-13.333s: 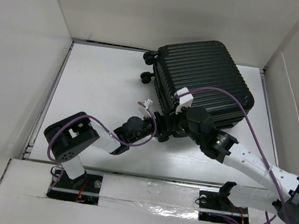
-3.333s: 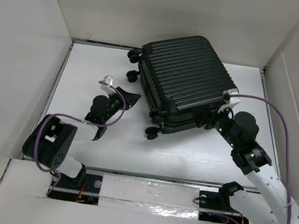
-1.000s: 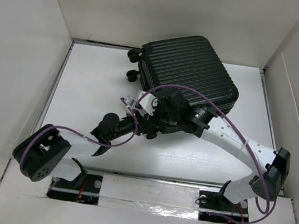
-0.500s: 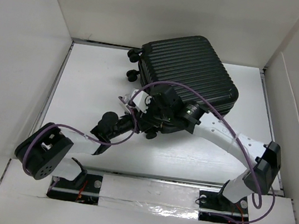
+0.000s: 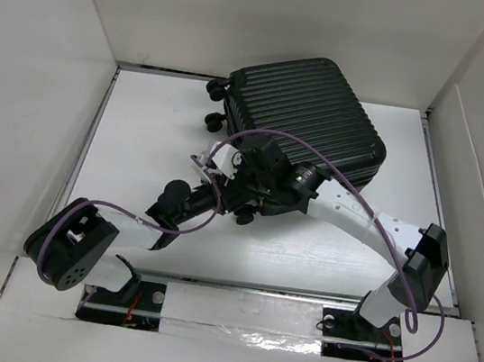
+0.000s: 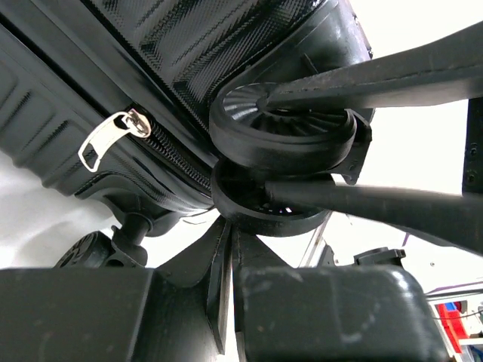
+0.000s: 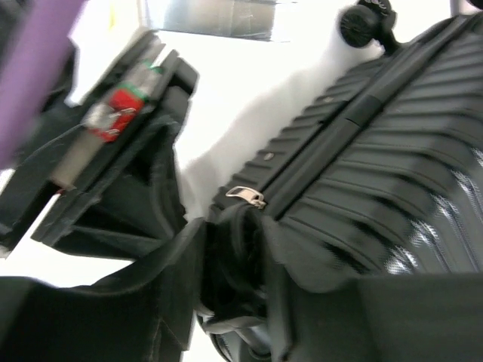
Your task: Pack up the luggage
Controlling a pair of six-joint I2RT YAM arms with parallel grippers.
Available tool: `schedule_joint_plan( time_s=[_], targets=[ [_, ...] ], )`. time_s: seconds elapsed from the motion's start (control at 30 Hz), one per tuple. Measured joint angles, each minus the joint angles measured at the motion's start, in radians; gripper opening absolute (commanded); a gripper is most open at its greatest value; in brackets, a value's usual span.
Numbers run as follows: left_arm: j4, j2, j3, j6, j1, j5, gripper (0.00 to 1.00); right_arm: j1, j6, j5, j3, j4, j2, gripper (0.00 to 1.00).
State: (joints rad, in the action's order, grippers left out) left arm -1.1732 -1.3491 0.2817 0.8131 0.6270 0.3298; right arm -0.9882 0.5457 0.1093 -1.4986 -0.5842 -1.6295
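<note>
The left tool (image 6: 266, 145) is shut beside a wheel (image 6: 302, 128) of the suitcase (image 5: 306, 118). The right tool (image 7: 234, 256) sits blurred at the zipper (image 7: 245, 196); I cannot tell its grip.

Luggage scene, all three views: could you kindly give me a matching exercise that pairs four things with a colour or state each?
Things:
1. luggage
2. zipper pull
3. right hand
4. cable

Colour or state:
a. silver
b. purple
c. closing around a wheel
d. black and ribbed

Pairs: 1-d, 2-a, 3-c, 4-b
</note>
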Motion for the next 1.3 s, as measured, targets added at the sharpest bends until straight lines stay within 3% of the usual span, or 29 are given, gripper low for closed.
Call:
schedule_joint_plan(
  time_s=[0.13,0.43,0.57,0.6,0.93,1.13,1.3],
  targets=[
    [-0.001,0.0,0.0,0.0,0.0,0.001,0.0,0.0,-0.004,0.041,0.003,0.017,0.0,0.29],
    [0.0,0.0,0.0,0.0,0.0,-0.001,0.0,-0.002,-0.002,0.068,0.01,0.031,0.0,0.31],
    [0.004,0.004,0.0,-0.002,0.0,-0.006,0.0,-0.003,0.004,0.076,0.009,0.031,-0.006,0.02],
    [0.005,0.007,0.0,-0.003,0.0,-0.007,0.0,-0.004,0.005,0.079,0.008,0.031,-0.009,0.0],
    [0.037,0.066,-0.014,-0.052,0.003,-0.048,0.04,-0.014,-0.016,0.14,0.048,0.103,0.006,0.0],
    [0.028,0.074,-0.076,-0.093,0.039,-0.1,0.08,-0.059,-0.027,0.269,0.215,0.322,0.08,0.0],
    [-0.05,-0.005,-0.104,-0.091,0.041,-0.102,0.16,-0.113,-0.054,0.427,0.33,0.52,0.106,0.0]
  ],
)
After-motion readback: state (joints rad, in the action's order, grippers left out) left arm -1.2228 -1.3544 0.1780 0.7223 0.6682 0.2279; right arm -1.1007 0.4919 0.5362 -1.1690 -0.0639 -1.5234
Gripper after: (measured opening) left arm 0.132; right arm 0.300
